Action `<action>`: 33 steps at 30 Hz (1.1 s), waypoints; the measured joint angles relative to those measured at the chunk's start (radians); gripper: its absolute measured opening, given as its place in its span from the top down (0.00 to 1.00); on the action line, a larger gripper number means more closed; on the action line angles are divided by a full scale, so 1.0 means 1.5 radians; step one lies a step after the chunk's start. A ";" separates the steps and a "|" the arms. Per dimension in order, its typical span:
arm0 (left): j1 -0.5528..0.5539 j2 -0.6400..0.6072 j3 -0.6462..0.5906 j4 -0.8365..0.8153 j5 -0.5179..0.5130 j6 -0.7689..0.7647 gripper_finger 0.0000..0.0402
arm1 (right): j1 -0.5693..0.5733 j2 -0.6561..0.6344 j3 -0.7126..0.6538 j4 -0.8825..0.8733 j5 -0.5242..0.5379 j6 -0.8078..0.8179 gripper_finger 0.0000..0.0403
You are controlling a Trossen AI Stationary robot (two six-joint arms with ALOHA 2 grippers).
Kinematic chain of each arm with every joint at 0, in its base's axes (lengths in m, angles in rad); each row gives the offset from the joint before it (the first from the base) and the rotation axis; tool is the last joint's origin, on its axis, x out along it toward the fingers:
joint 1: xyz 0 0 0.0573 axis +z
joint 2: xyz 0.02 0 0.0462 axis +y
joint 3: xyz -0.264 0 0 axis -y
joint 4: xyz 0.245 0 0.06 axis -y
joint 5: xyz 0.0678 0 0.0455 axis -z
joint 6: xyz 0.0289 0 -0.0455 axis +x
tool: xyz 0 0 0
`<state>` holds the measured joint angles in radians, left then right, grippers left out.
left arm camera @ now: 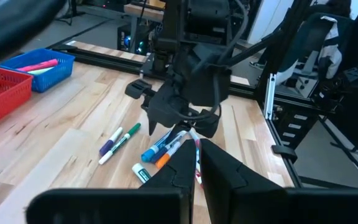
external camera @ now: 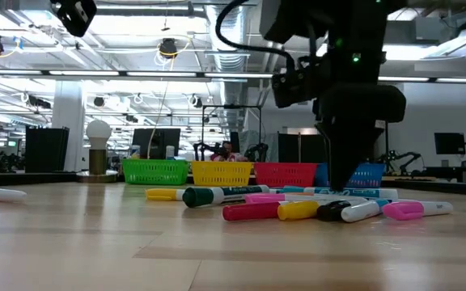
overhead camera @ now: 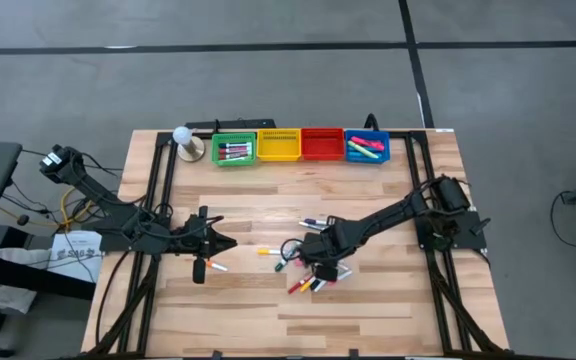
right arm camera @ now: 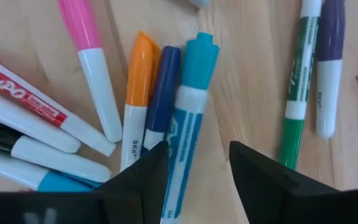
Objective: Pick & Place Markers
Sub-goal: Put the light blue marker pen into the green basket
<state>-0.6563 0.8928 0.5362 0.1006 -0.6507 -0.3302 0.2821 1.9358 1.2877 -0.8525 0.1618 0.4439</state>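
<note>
Bins along the table's far edge show the progress: the green plastic bin [overhead camera: 234, 149] and blue plastic bin [overhead camera: 367, 148] hold some markers, while the yellow bin [overhead camera: 278, 145] and red bin [overhead camera: 322, 144] look empty. Most capped markers [overhead camera: 308, 270] lie loose mid-table. The right gripper [right arm camera: 194, 165] hovers open over a teal marker [right arm camera: 188, 124]; the left gripper [overhead camera: 200, 268] is shut, with no marker between its fingers.

"EXPO" reads in red letters on the white barrel of one marker [right arm camera: 27, 99] in the right wrist view. Small print on other barrels is too small to read
</note>
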 joint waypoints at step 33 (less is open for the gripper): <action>0.000 0.000 0.001 -0.005 0.000 -0.013 0.95 | -0.012 0.017 -0.004 0.000 -0.007 -0.016 0.87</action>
<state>-0.6563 0.8928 0.5369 0.0937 -0.6502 -0.3492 0.2635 1.9607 1.2812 -0.8520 0.1516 0.4194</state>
